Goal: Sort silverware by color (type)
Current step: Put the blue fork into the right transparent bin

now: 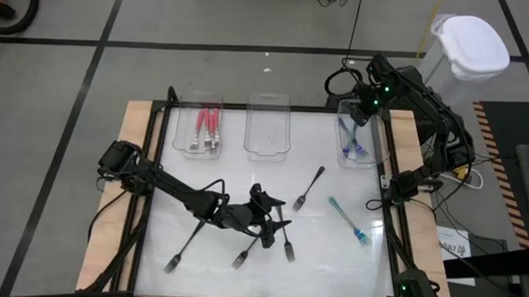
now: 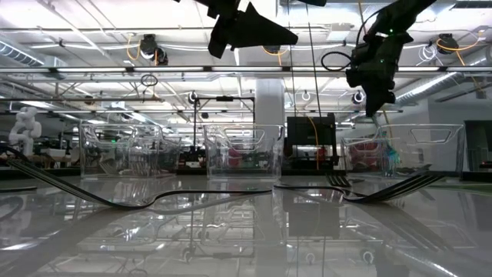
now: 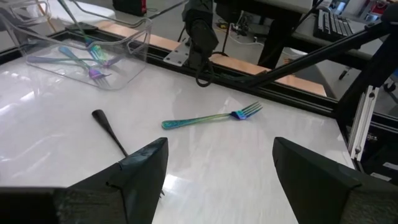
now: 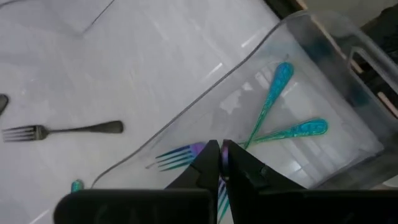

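Three clear trays stand along the table's far edge. The left tray (image 1: 208, 129) holds red forks and the right tray (image 1: 353, 138) holds teal forks (image 4: 292, 129). One teal fork (image 1: 347, 220) (image 3: 211, 118) and several black forks (image 1: 308, 187) (image 1: 184, 247) (image 1: 288, 246) lie flat on the table. My left gripper (image 1: 266, 217) (image 3: 217, 168) hangs open above the black forks near the table's middle, well clear of the surface (image 2: 246, 27). My right gripper (image 1: 361, 117) (image 4: 221, 165) is over the right tray, shut on a teal fork (image 4: 273, 93). My right gripper pinches a teal fork between its two fingers near the handle end (image 4: 221, 190), coming from above. The fork hangs below the fingers, and its tines reach down into the right tray. I cannot tell whether the tines touch the tray floor.
The middle tray (image 1: 267, 124) holds no forks. A black frame (image 1: 390, 215) and wooden border run round the table's edges. The right arm's base and cables (image 1: 422, 176) stand at the right edge. A black fork's handle (image 3: 109, 127) lies just ahead of the left gripper.
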Tool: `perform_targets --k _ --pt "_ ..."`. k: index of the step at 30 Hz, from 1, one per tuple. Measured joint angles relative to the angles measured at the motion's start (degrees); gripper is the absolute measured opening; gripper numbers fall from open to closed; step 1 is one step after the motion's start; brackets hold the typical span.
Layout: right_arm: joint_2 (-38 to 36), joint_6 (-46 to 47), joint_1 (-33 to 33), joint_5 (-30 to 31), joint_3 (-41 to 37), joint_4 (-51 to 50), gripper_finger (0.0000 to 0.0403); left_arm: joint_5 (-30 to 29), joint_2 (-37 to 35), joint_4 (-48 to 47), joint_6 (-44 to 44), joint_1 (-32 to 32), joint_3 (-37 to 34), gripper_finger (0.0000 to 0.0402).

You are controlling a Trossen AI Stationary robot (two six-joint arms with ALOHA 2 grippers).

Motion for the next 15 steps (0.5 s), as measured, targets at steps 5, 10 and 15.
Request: perform_targets --k 5,10,15 --pt "0.0 1.4 -0.1 3.2 -0.1 0.0 0.0033 0.0 0.0 0.0 0.0 0.0 0.0 0.0285" --pt "0.0 2.6 -0.1 7.6 -0.1 0.0 0.0068 0.0 0.0 0.0 0.0 0.0 0.0 0.0285" --pt "-0.1 4.3 -0.1 7.6 -0.1 -0.2 0.0101 0.0 0.0 0.0 0.0 0.0 0.0 0.0285"
